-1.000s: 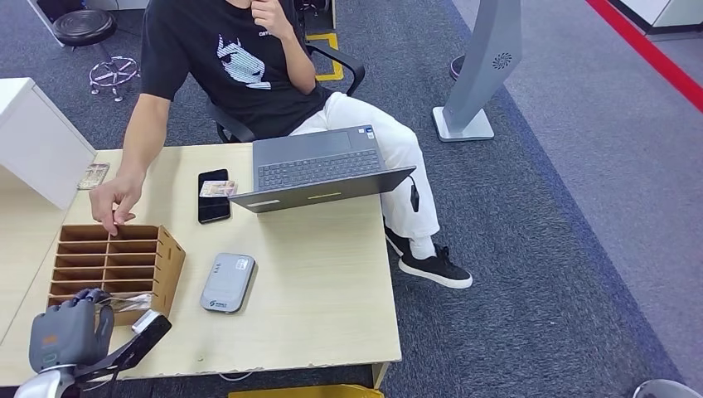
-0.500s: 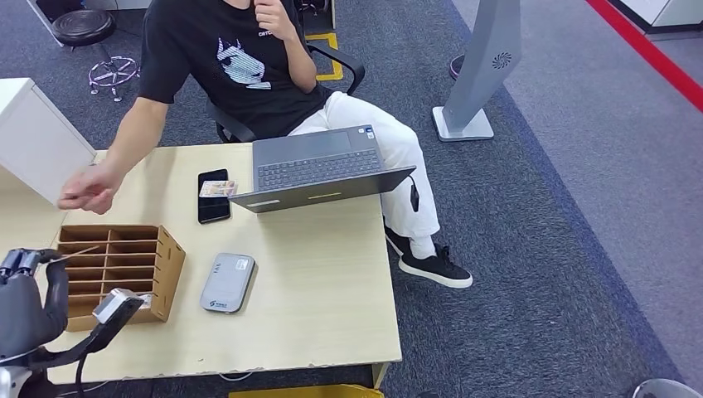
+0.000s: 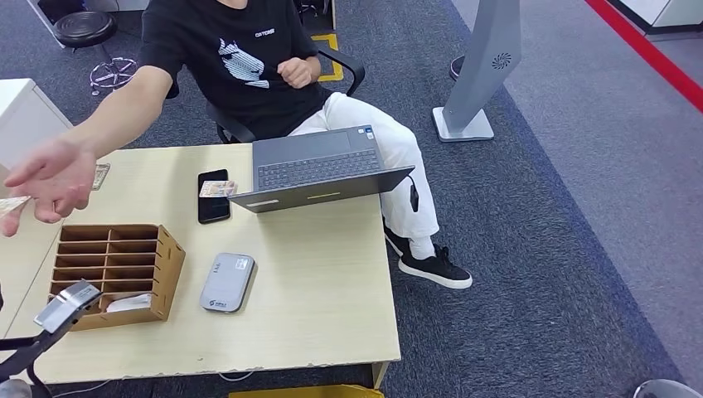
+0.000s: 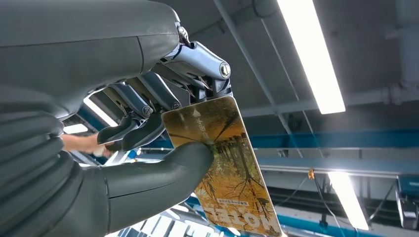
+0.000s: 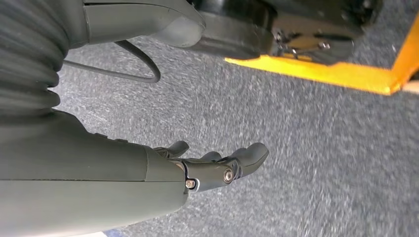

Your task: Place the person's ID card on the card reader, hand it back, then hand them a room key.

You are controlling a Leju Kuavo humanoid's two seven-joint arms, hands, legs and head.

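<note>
My left hand [image 4: 143,118] pinches a yellow room key card [image 4: 228,170] printed with trees between thumb and fingers, raised toward the ceiling. The same key card's edge [image 3: 12,204] shows at the head view's far left, just under the person's open hand [image 3: 51,177], which reaches over it with spread fingers. The ID card [image 3: 217,189] lies across a black phone [image 3: 214,197] on the table. The grey card reader [image 3: 227,283] has nothing on it. My right hand [image 5: 217,165] hangs over the carpet with fingers loosely apart, holding nothing.
A wooden slotted box [image 3: 116,267] with another card in a near slot [image 3: 130,303] stands at the table's left. An open laptop [image 3: 319,170] sits at the far edge in front of the seated person. A white cabinet [image 3: 25,116] flanks the table [image 3: 323,298].
My left hand has risen out of the box with a key card and swung left, leaving the head view. The person's hand has left the box and moved up-left, opening toward the card.
</note>
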